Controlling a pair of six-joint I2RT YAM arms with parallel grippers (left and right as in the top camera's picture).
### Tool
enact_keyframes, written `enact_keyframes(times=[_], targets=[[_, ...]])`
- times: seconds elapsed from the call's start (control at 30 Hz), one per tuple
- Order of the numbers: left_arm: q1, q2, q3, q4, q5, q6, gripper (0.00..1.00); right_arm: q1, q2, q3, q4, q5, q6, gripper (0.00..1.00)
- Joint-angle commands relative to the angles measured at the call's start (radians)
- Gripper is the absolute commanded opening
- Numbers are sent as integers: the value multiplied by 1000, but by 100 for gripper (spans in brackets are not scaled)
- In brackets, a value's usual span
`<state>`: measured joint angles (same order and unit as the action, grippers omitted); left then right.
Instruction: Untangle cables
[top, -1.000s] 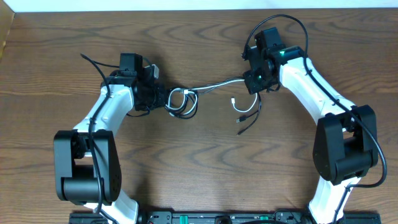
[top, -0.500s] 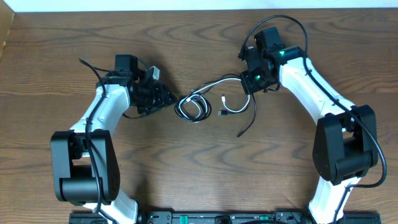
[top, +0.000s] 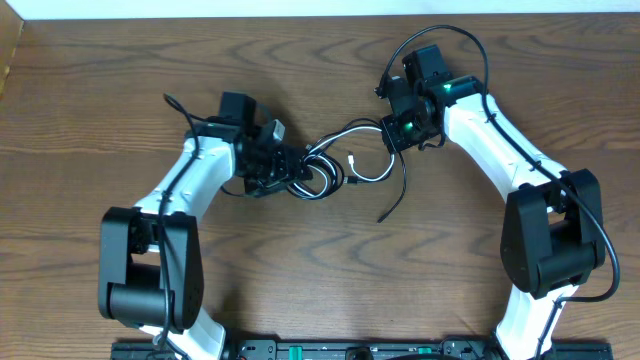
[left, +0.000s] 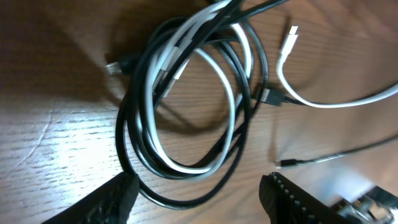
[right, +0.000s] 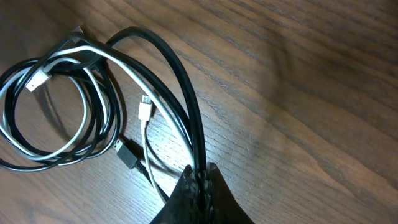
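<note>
My left gripper (left: 199, 199) has swung back in, fingers spread above the coiled thin black cable (right: 188, 99) and shorter white cable (left: 336, 102) at overhead centre, while my right gripper (right: 202, 180) stays clenched on their strands, which I judge still tangled.

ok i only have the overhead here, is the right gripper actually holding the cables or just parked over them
observer: holding. The right wrist view shows the right gripper pinched shut, with the black cable and the white cable both running into the pinch.
operator: and the left one, closed on anything
observer: no. In the left wrist view the left gripper is open, with the coil lying between its fingers.
operator: any loose ends
observer: a white plug lies free beside the coil.
</note>
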<state>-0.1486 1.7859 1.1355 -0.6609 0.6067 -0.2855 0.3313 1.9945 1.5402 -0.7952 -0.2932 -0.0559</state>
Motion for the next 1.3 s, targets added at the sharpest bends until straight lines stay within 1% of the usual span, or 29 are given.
enact_keyframes(times=[0.0,0.07,0.2,0.33,0.4,0.5,0.6,0.67,0.7,0.77,0.83,0.87,0.9,0.93,0.97,1.0,1.07,1.1,1.27], targets=[[-34,-1,-14,4,-114,-101,68,4,7,10,-1,-13,-1,1],[-57,5,-20,14,-114,-126,68,4,7,10,-2,-13,-1,1],[-112,11,-23,40,-138,-126,68,4,7,10,-1,-13,-1,1],[-163,11,-26,45,-230,-172,67,4,6,10,-2,-13,-1,1],[-184,11,-31,44,-287,-203,66,4,7,10,-4,-14,-1,1],[-198,11,-45,41,-349,-280,67,4,7,10,-5,-13,0,1],[-198,11,-71,61,-358,-361,67,4,6,10,-5,-13,0,1],[-198,11,-87,83,-359,-381,66,4,6,10,-5,-13,0,1],[-198,11,-96,95,-359,-382,59,4,7,10,-6,-13,8,1],[-198,11,-107,106,-374,-382,40,4,6,10,-9,-13,21,1],[-198,11,-108,98,-413,-373,26,4,6,10,-12,-13,26,1],[-198,11,-108,96,-438,-356,15,4,7,10,-13,-13,31,1],[-196,11,-108,94,-452,-337,9,4,6,10,-13,-13,33,1],[-190,11,-108,84,-467,-300,8,4,6,10,-13,-13,33,1],[-186,11,-108,77,-466,-279,8,4,6,10,-13,-13,33,1],[-169,8,-106,48,-466,-222,7,4,6,10,-13,-13,33,1],[-142,-4,-100,10,-467,-163,8,3,7,10,-10,-12,32,1],[-105,-24,-84,-32,-467,-131,7,3,7,10,-4,0,32,1],[7,-134,-42,-89,-465,-111,7,3,6,10,10,32,33,1]])
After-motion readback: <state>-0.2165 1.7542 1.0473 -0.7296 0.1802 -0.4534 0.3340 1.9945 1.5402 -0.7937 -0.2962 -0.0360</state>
